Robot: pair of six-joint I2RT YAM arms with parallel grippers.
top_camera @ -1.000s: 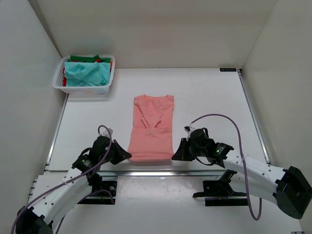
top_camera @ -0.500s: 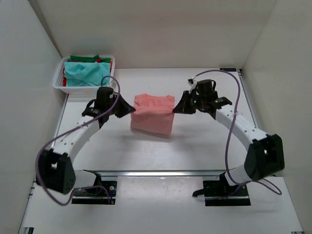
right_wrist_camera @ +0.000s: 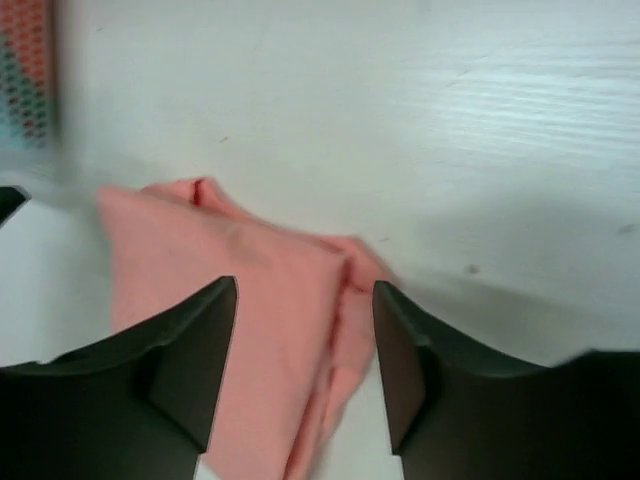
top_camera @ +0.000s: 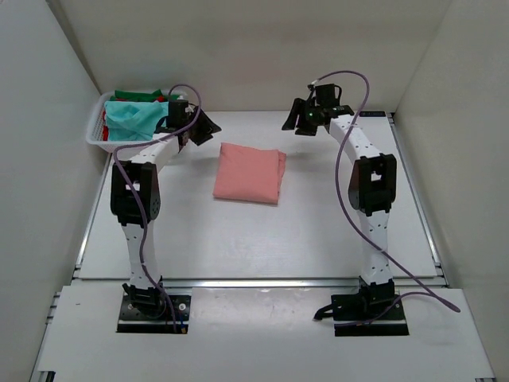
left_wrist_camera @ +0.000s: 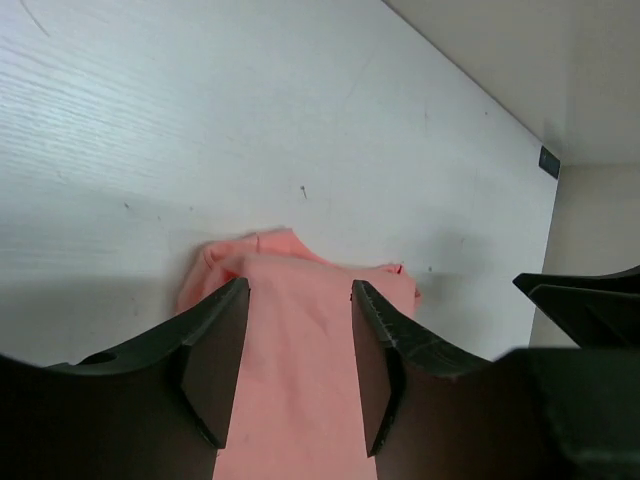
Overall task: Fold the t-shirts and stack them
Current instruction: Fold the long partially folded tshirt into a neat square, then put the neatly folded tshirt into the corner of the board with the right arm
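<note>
The pink shirt (top_camera: 249, 174) lies folded mid-tabletop (top_camera: 318, 231), with the left fingers (left_wrist_camera: 215, 360) and right fingers (right_wrist_camera: 190, 350) spread wide and empty off its far corners, presumably clear so the fold isn't dragged open.

Bare table (top_camera: 262, 239) lies open near and right of the folded salmon-pink t-shirt (top_camera: 249, 174), while the white lattice basket (top_camera: 139, 146) blocks the far-left corner beside the left wall (top_camera: 48, 159).

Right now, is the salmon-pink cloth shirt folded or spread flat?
Folded: the salmon-pink cloth shirt lies as a compact rectangle with layered edges showing.
</note>
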